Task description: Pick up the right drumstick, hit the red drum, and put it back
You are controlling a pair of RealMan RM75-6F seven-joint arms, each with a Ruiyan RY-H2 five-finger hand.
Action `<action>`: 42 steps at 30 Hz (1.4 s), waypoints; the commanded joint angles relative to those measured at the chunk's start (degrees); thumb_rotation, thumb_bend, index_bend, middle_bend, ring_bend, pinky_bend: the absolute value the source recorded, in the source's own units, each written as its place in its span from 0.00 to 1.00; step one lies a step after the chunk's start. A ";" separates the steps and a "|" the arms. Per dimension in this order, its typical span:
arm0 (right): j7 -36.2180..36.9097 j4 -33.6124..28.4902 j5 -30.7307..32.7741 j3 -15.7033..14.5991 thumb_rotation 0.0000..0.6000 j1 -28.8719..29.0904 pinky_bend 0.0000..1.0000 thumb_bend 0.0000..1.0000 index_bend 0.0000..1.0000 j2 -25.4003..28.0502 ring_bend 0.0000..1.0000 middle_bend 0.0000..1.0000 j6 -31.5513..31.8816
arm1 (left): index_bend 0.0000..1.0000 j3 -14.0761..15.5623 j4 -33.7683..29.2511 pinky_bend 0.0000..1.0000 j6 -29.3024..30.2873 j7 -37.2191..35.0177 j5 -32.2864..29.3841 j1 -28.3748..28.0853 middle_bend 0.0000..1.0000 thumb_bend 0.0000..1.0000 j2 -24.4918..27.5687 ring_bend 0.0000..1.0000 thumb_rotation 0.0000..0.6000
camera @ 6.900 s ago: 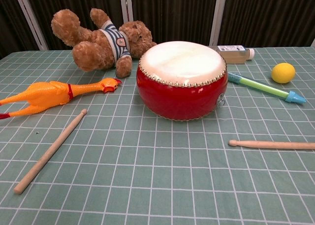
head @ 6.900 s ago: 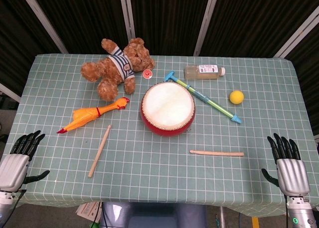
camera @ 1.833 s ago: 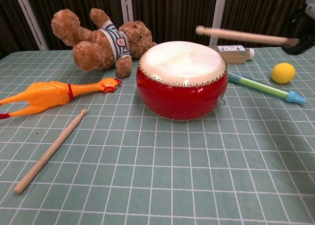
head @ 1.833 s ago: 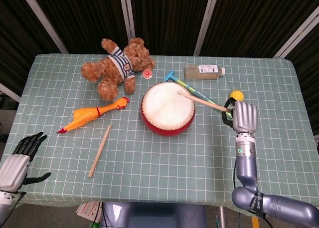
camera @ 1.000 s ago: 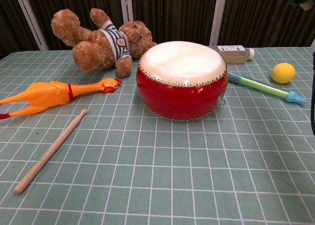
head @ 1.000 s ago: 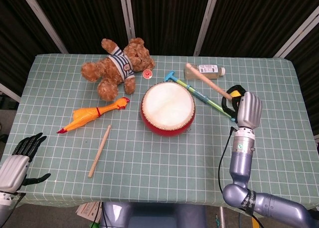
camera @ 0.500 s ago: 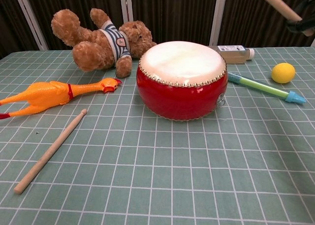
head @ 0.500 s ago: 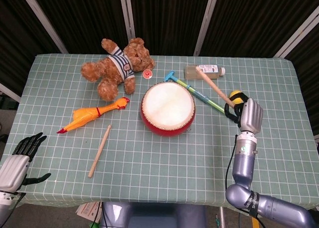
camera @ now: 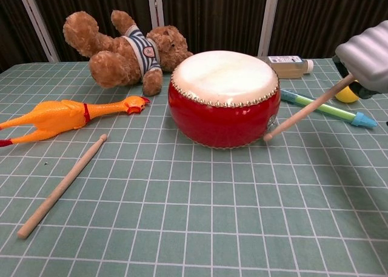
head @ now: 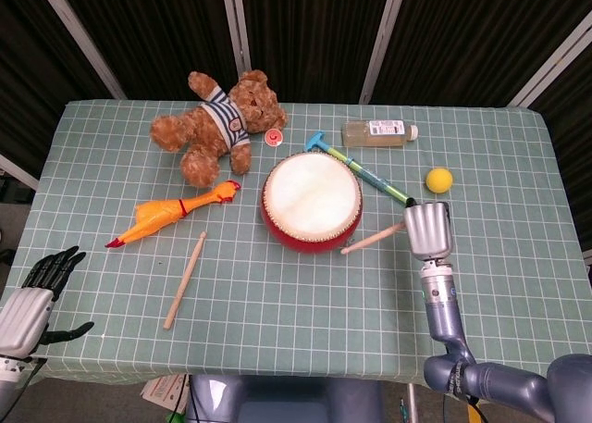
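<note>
The red drum (head: 312,202) (camera: 223,101) with its pale skin stands mid-table. My right hand (head: 427,230) (camera: 367,62) grips the right drumstick (head: 373,239) (camera: 303,111) to the drum's right. The stick slants down and to the left, its tip low beside the drum's lower right side, close to the cloth. The other drumstick (head: 185,279) (camera: 61,188) lies on the cloth left of the drum. My left hand (head: 35,293) hangs open off the table's front left corner, holding nothing.
A teddy bear (head: 220,124), a rubber chicken (head: 171,214), a blue-green flute (head: 368,178), a clear bottle (head: 377,132) and a yellow ball (head: 438,180) lie around the drum. A small red disc (head: 273,138) sits behind it. Green checked cloth (head: 296,321) covers the table.
My right hand has dropped and swung toward the drum. The drumstick went from pointing up and back over the bottle to slanting down beside the drum.
</note>
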 commanded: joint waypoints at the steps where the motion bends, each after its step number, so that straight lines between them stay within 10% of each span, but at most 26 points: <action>1: 12.15 -6.82 -2.38 4.17 1.00 -1.25 0.87 0.67 1.00 1.39 1.00 1.00 3.13 | 0.00 -0.01 -0.03 0.00 -0.11 0.19 -0.07 -0.04 0.00 0.00 -0.06 0.00 1.00; 8: 20.78 -18.46 -1.24 6.82 1.00 -6.20 0.87 0.67 1.00 6.45 1.00 1.00 6.07 | 0.00 -0.05 -0.23 0.00 -0.33 0.59 -0.49 0.00 0.00 0.00 -0.14 0.00 1.00; 24: 30.88 -26.13 -3.12 -3.62 1.00 -18.26 0.87 0.67 1.00 18.47 1.00 1.00 3.36 | 0.00 -0.06 -0.53 0.00 -0.52 2.67 -0.70 0.09 0.00 0.00 -0.60 0.00 1.00; 42: 25.70 -21.60 0.33 -6.17 1.00 -20.24 0.87 0.67 0.92 11.65 1.00 1.00 -1.77 | 0.00 -0.19 -0.35 0.00 -0.04 3.09 -0.54 0.29 0.00 0.00 -1.05 0.00 1.00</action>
